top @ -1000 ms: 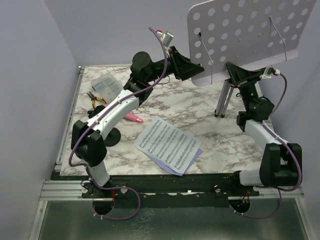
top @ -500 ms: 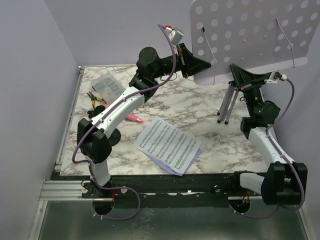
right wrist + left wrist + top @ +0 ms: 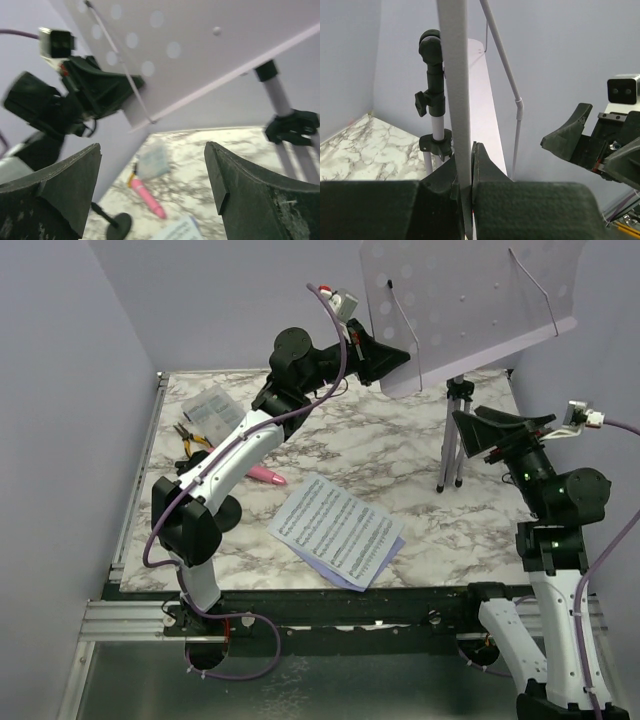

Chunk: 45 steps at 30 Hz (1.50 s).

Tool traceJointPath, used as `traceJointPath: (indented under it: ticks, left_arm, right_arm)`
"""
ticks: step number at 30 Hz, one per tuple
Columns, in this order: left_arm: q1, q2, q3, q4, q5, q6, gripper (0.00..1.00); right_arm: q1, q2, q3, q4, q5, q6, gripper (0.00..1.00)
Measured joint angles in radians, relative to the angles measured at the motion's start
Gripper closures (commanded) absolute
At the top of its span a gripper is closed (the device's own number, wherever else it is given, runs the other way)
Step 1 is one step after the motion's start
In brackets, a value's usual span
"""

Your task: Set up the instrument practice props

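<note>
The lavender perforated music-stand desk (image 3: 470, 300) stands high at the back right on its silver tripod (image 3: 452, 435). My left gripper (image 3: 395, 358) is shut on the desk's lower left edge (image 3: 455, 75), which runs thin between its pads (image 3: 482, 170). My right gripper (image 3: 478, 435) is open beside the tripod, touching nothing; in its wrist view it (image 3: 152, 185) looks up at the desk (image 3: 200, 40). The sheet-music pages (image 3: 340, 530) lie flat at the front centre. The pink microphone (image 3: 267, 475) lies to their left. The black round-based mic stand (image 3: 222, 512) is partly behind my left arm.
A clear compartment box (image 3: 215, 412) and orange-handled pliers (image 3: 192, 438) lie at the back left. Lavender walls close in the table on the left, back and right. The tripod's black collar (image 3: 292, 127) sits close to my right finger.
My left gripper has shut on the desk's edge. My right gripper has opened, let go of the stand and drawn back toward the near right. The desk now stands higher and more edge-on.
</note>
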Motion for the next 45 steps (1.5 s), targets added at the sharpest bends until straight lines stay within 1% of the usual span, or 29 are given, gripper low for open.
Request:
traceJointPath:
  ticks: [3, 6, 9, 11, 13, 15, 17, 20, 23, 25, 30, 33, 36, 37, 38, 40, 45]
  left_arm:
    - [0.000, -0.001, 0.003, -0.015, -0.005, 0.012, 1.00]
    - [-0.001, -0.002, 0.008, -0.024, -0.001, 0.014, 1.00]
    - [-0.004, -0.004, 0.011, -0.031, 0.001, 0.014, 1.00]
    - [-0.006, -0.007, 0.011, -0.035, 0.003, 0.014, 1.00]
    - [-0.008, -0.007, 0.014, -0.039, 0.008, 0.013, 1.00]
    - [-0.008, -0.007, 0.019, -0.043, 0.017, 0.010, 1.00]
    - [-0.011, -0.007, 0.023, -0.048, 0.026, 0.006, 1.00]
    - [-0.020, -0.008, 0.029, -0.051, 0.040, 0.004, 1.00]
    - [-0.034, -0.011, 0.030, -0.052, 0.051, 0.005, 1.00]
    - [-0.044, -0.019, 0.030, -0.059, 0.051, 0.007, 1.00]
    - [-0.052, -0.027, 0.030, -0.076, 0.060, 0.011, 1.00]
    - [-0.064, -0.031, 0.030, -0.078, 0.069, 0.018, 1.00]
    - [-0.066, -0.032, 0.030, -0.080, 0.071, 0.019, 1.00]
    - [-0.066, -0.032, 0.030, -0.080, 0.071, 0.019, 1.00]
    - [-0.066, -0.032, 0.030, -0.080, 0.070, 0.019, 1.00]
    - [-0.065, -0.032, 0.030, -0.085, 0.065, 0.021, 1.00]
    - [-0.063, -0.033, 0.030, -0.095, 0.054, 0.033, 1.00]
  right_arm:
    - [0.002, -0.027, 0.018, -0.142, 0.094, -0.129, 0.06]
    - [0.002, -0.011, 0.023, -0.240, 0.182, -0.212, 0.07]
    - [0.002, 0.043, 0.033, -0.286, 0.233, -0.273, 0.10]
    - [0.002, 0.080, 0.037, -0.286, 0.250, -0.312, 0.14]
    - [0.002, 0.111, 0.037, -0.279, 0.254, -0.359, 0.16]
    - [0.002, 0.124, 0.033, -0.246, 0.254, -0.403, 0.18]
    - [0.002, 0.132, 0.033, -0.190, 0.253, -0.454, 0.25]
    - [0.002, 0.170, 0.061, -0.125, 0.251, -0.529, 0.31]
    - [0.002, 0.237, 0.117, -0.072, 0.244, -0.586, 0.34]
    - [0.002, 0.269, 0.123, -0.065, 0.238, -0.616, 0.34]
    - [0.002, 0.289, 0.053, 0.045, 0.239, -0.651, 0.35]
    - [0.002, 0.289, 0.003, 0.130, 0.237, -0.657, 0.38]
    - [0.002, 0.301, -0.026, 0.200, 0.238, -0.670, 0.43]
    - [0.002, 0.311, -0.029, 0.233, 0.241, -0.678, 0.48]
    - [0.002, 0.311, -0.029, 0.233, 0.241, -0.678, 0.49]
    - [0.002, 0.344, -0.029, 0.262, 0.244, -0.695, 0.50]
    - [0.002, 0.393, -0.028, 0.306, 0.241, -0.751, 0.48]
